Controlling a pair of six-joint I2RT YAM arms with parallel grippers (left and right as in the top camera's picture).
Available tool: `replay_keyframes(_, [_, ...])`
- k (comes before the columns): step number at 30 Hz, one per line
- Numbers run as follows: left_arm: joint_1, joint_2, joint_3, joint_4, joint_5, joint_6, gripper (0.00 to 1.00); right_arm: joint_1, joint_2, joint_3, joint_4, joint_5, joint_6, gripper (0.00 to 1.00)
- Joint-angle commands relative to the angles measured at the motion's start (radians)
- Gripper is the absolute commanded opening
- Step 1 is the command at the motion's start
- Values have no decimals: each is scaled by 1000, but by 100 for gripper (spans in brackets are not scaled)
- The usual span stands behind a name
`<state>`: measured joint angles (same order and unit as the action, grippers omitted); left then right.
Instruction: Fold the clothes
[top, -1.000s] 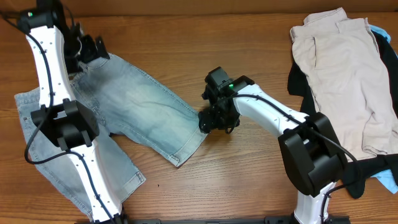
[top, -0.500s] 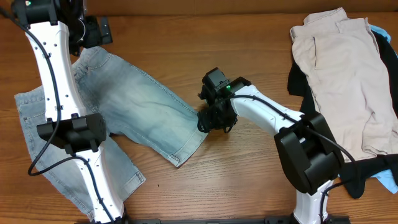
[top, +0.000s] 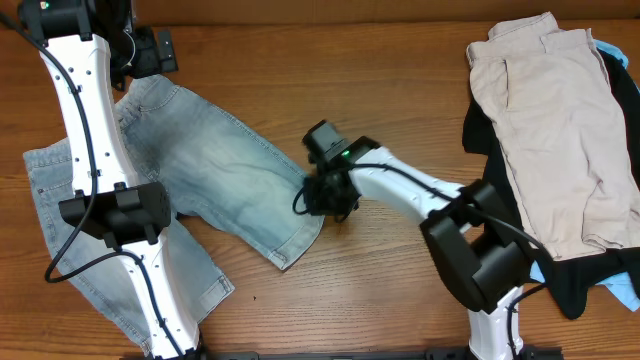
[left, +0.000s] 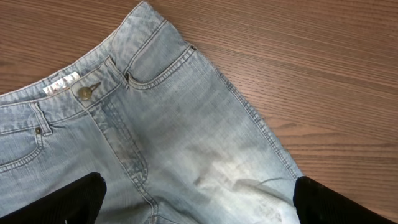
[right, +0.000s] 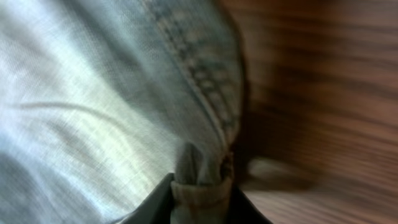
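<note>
Faded light-blue denim shorts (top: 220, 170) lie spread on the left half of the wooden table, waistband toward the far left. My right gripper (top: 318, 192) sits at the hem of the farther leg. In the right wrist view a folded bit of that hem (right: 199, 180) is pinched between the shut gripper (right: 202, 196). My left gripper (top: 150, 50) hovers above the shorts' upper edge. The left wrist view has the left gripper (left: 199, 208) open over the fly and button (left: 84, 93), with its dark fingers (left: 74, 199) wide apart and nothing between them.
A pile of other garments lies at the right: a beige one (top: 560, 130) on top, black cloth (top: 480, 135) under it and a bright blue edge (top: 625, 290) at the right rim. Bare wood (top: 400, 80) separates the pile from the shorts.
My right gripper has closed on the leg hem and shifted left, pulling the hem edge with it. The left arm rose slightly earlier and now holds still.
</note>
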<state>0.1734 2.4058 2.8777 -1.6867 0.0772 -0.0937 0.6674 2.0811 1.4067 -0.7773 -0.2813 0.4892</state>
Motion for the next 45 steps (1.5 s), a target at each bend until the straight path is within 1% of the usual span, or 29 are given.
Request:
replay_keyframes(1, [-4,-12,10,-3,-10,27,100,-19,18,29,7,44,66,9])
replay_keyframes(3, [-4,-12,10,-3,-9,27,100,-50,18,43,11,53,65,4])
replay_keyframes(6, [-4,-12,10,-3,-2,27,100,-129,18,84,27,81,49,4])
replay_keyframes(8, [-4,-12,10,-3,1,27,100,-190,18,108,62,90,1,4])
replay_keyframes(10, [-5,-12,10,-3,1,27,100,-254,18,122,121,91,-44,4])
replay_keyframes(13, [-14,-12,10,-3,1,27,100,-342,19,125,241,131,-72,4])
replay_keyframes(16, [-27,-12,10,-2,0,27,100,-418,23,125,368,169,-79,4])
replay_keyframes(19, [-45,-12,10,2,0,27,100,-486,29,128,489,164,-70,4])
replay_keyframes(21, [-53,-12,10,5,0,27,100,-514,38,139,536,153,-70,4])
replay_keyframes(26, [-63,-12,10,13,0,27,100,-558,76,220,526,137,-80,4])
replay_keyframes(27, [-63,-12,10,12,0,27,100,-561,77,228,521,128,-90,6])
replay_keyframes(29, [-63,-12,10,8,0,27,100,-562,76,254,480,109,-105,26])
replay_keyframes(30, [-63,-12,10,5,0,27,100,-562,75,282,423,103,-105,31])
replay_keyframes(31, [-63,-12,10,2,0,27,100,-562,73,311,362,100,-105,33])
replay_keyframes(32, [-63,-12,10,-3,0,27,100,-562,69,337,309,95,-108,38])
replay_keyframes(35, [-63,-12,10,-3,1,27,100,-555,45,408,146,14,-147,60])
replay_keyframes(37, [-63,-12,10,-3,1,27,100,-548,22,442,49,-24,-151,72])
replay_keyframes(38, [-63,-12,10,-3,1,27,100,-541,6,454,-3,-45,-161,74])
replay_keyframes(39, [-63,-12,10,-3,2,26,100,-530,-13,457,-49,-64,-183,75])
replay_keyframes(45, [-63,-12,10,-3,19,27,100,-421,-64,456,-330,-61,-279,74])
